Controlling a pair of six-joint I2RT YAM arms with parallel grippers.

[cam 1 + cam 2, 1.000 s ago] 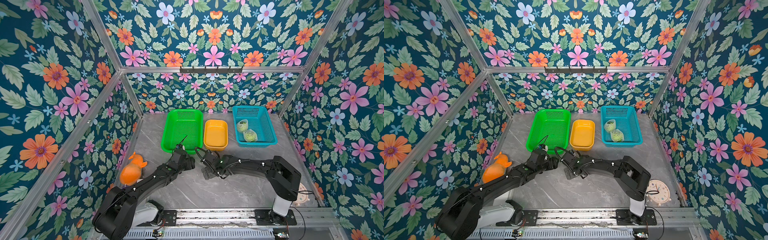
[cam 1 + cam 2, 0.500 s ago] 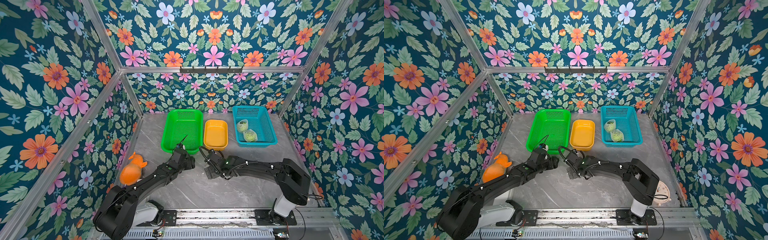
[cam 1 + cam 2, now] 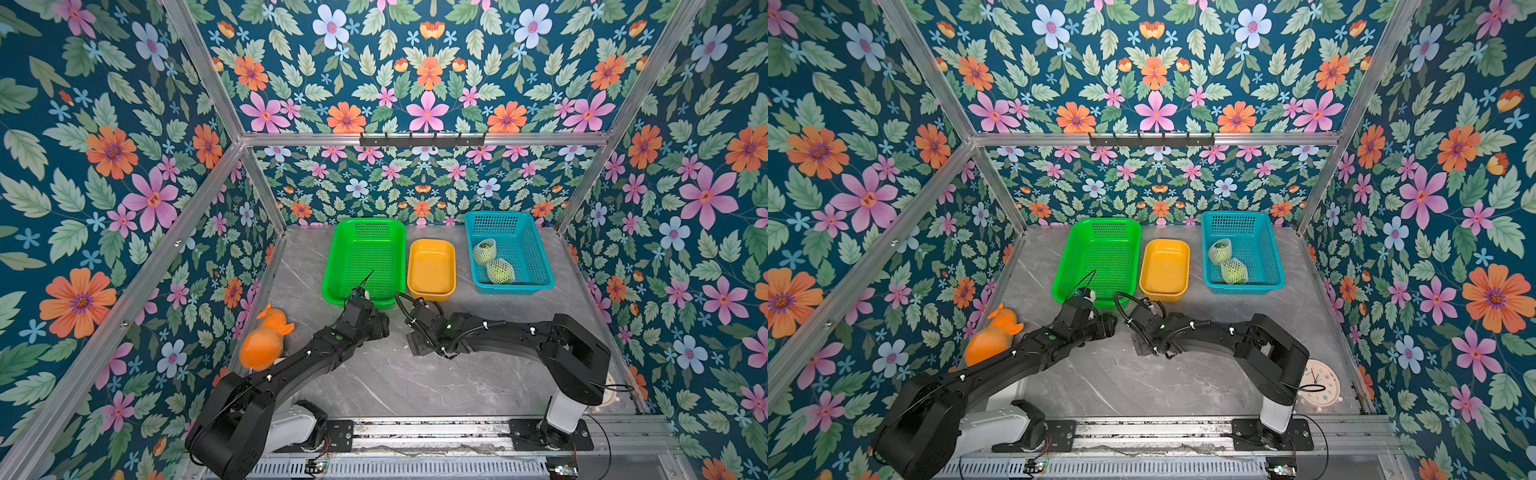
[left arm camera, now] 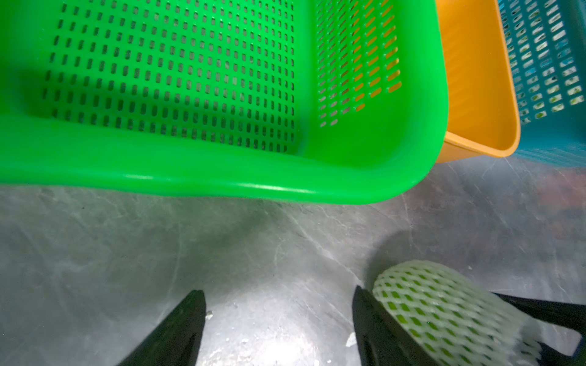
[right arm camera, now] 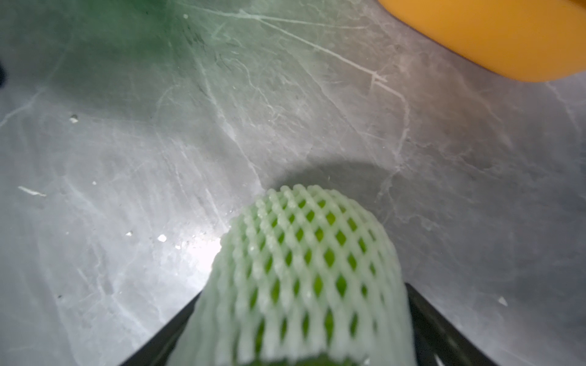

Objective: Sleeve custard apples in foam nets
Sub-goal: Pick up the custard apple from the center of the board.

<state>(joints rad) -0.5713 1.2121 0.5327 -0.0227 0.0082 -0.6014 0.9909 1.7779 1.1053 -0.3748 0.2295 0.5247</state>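
The right gripper (image 5: 302, 290) had its fingers still closing on either side of a custard apple (image 5: 317, 236) sleeved in a foam net (image 5: 285, 228), over the tabletop (image 5: 158, 158) near its middle, just short of the yellow tub (image 5: 491, 38); the left gripper (image 4: 279, 317) stood spread wide on nothing, just beside that net, before the green basket (image 4: 222, 180); two more netted apples (image 3: 500, 271) lay in the blue basket (image 3: 536, 266) near the far right corner.

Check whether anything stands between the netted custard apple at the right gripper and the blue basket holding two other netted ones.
Partly: the yellow tub stands beside the blue basket, and its near corner lies close to the straight line from the netted custard apple at the right gripper. Carried higher, only the basket's near wall remains to clear.
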